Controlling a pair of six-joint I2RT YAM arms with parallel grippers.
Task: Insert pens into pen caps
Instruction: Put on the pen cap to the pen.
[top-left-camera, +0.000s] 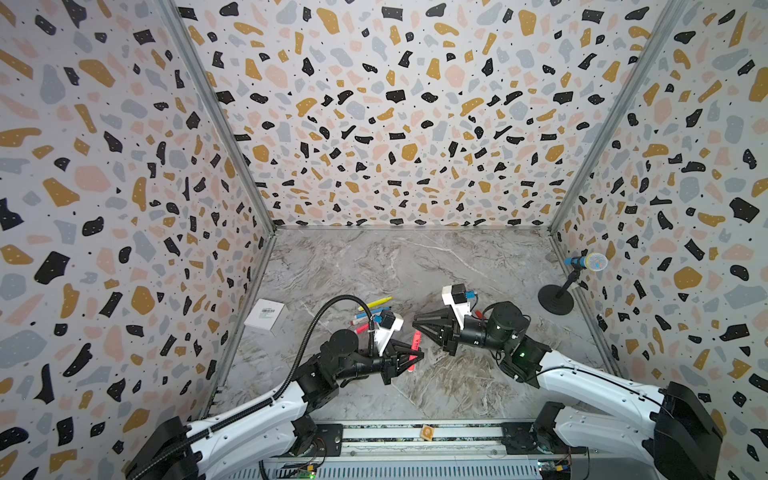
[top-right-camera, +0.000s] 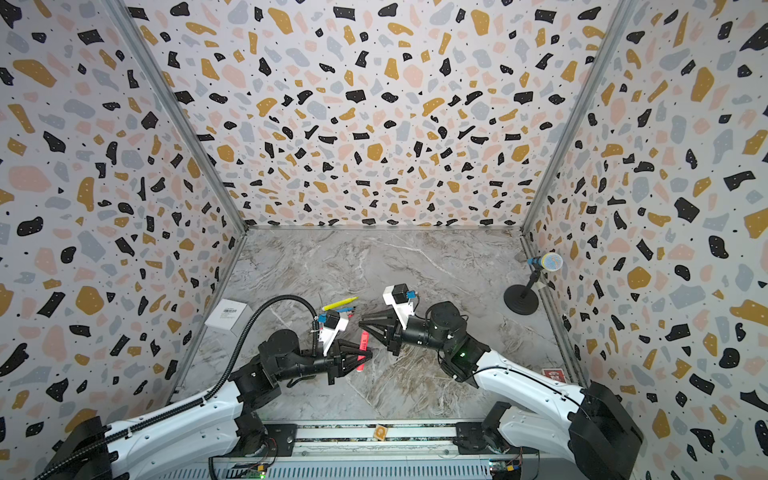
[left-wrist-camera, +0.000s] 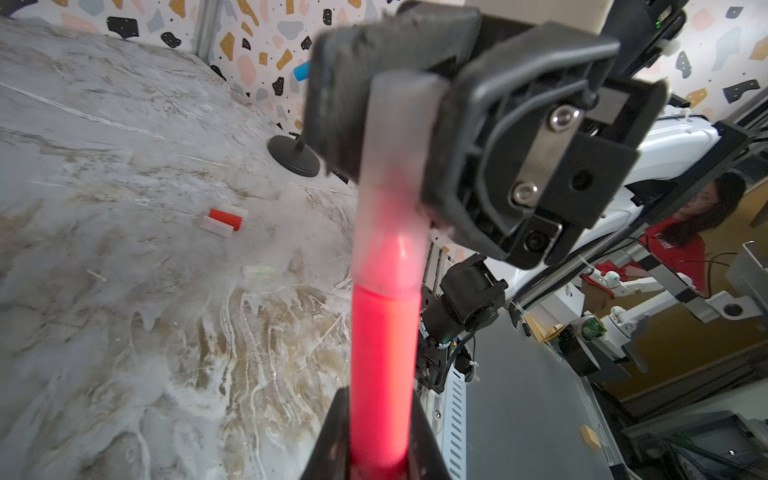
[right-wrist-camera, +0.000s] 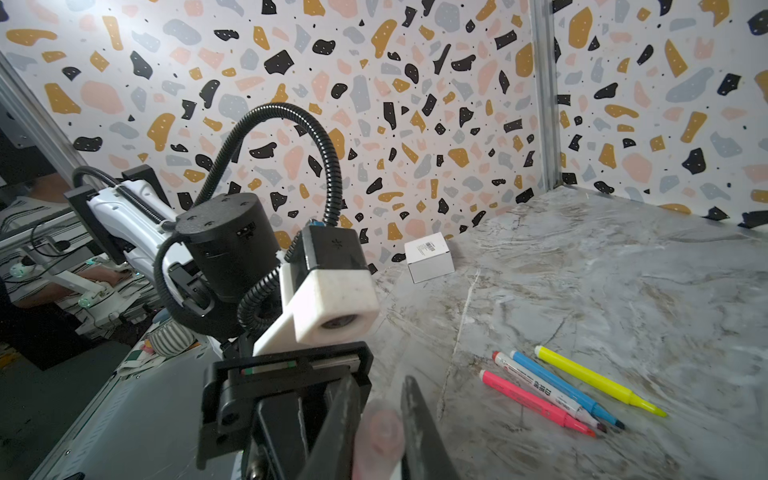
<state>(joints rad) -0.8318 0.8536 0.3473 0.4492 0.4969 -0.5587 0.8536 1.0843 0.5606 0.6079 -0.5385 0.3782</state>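
Nearest the desk's front edge, my left claw (top-left-camera: 415, 356) is clamped across the barrel of a bright pink pen (top-left-camera: 415, 340) and holds it up off the desk (top-left-camera: 415, 266). The pen's long axis runs roughly front to back, with its tip end pointing away from me toward the back edge.

Just beyond it, my right claw (left-wrist-camera: 395, 104) reaches in from the right side and is pinched on a frosted cap (left-wrist-camera: 392, 174). In the left wrist view the cap sits in line with the pen. The pink cone of the tip shows through its wall, so I judge the tip is already inside the mouth.

The next push turns on that line. The cap lies straight beyond the left claw along the barrel, so I would close the two together along the front-to-back axis with no sideways drift. The right claw is the one on the cap.

Farther off, toward the left edge, four other pens (right-wrist-camera: 561, 386) lie side by side on the desk. A few loose caps (left-wrist-camera: 224, 219) lie between the claws and the right edge.
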